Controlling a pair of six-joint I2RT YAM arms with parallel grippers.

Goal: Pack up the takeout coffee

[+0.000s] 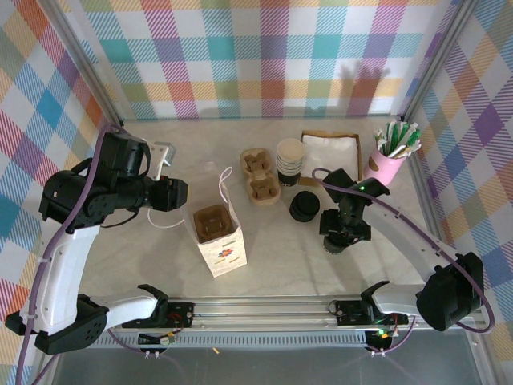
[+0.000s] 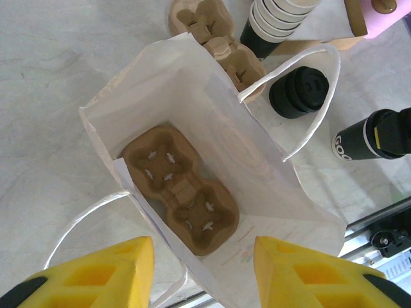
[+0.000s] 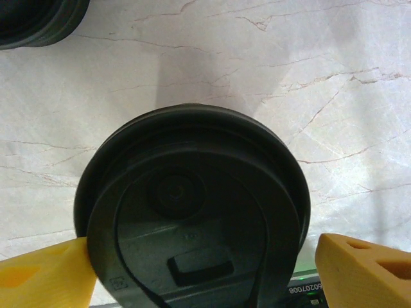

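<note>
Two claws apart, left gripper part open over the paper bag (cardboard carrier lying in its bottom), right gripper straddling the takeout coffee, jaws wider than its lid, cup upright on the table right of the bag

Right wrist view: I find the takeout coffee cut off by the bottom edge, and its lid covers the cup's sides from me. The stack of loose lids is clipped at the top-left corner.

Left wrist view: the stack of cups and the pink cup run out at the top edge.

Top view: the label on the paper bag is too small to read.
</note>
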